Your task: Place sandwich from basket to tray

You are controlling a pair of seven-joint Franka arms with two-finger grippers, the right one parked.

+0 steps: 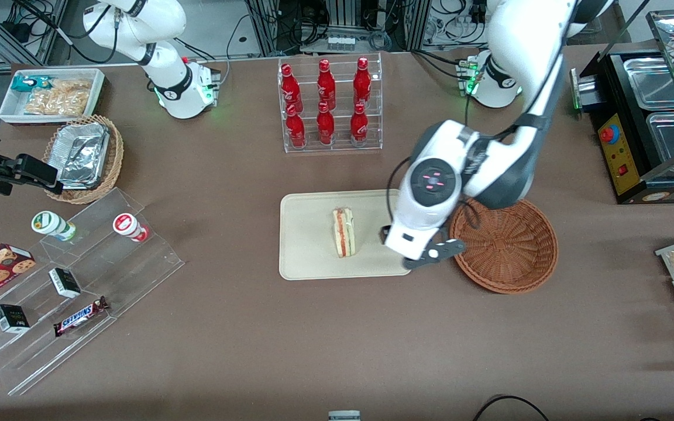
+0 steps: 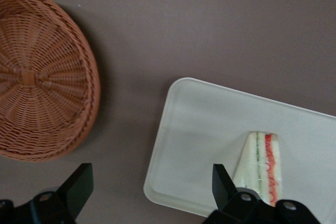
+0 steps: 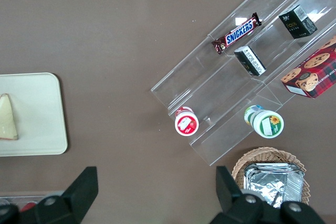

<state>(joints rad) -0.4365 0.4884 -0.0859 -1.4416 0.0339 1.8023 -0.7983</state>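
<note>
One triangular pale-bread sandwich [image 1: 344, 233] with red and green filling, resting mid cream rectangular tray [image 1: 308, 257]; soft, light, crushable, best pinched across its flat bread faces. Round reddish-brown wicker basket [image 1: 509, 248] at the tray's three o'clock. Left gripper [image 2: 152, 187], jaws open, holding nothing, above the tray's basket-side edge.

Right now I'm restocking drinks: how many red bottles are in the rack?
6, all in the clear rack: three on its upper tier, three on its lower tier. None seems hidden. The gripper, open, hangs between tray and basket.
</note>
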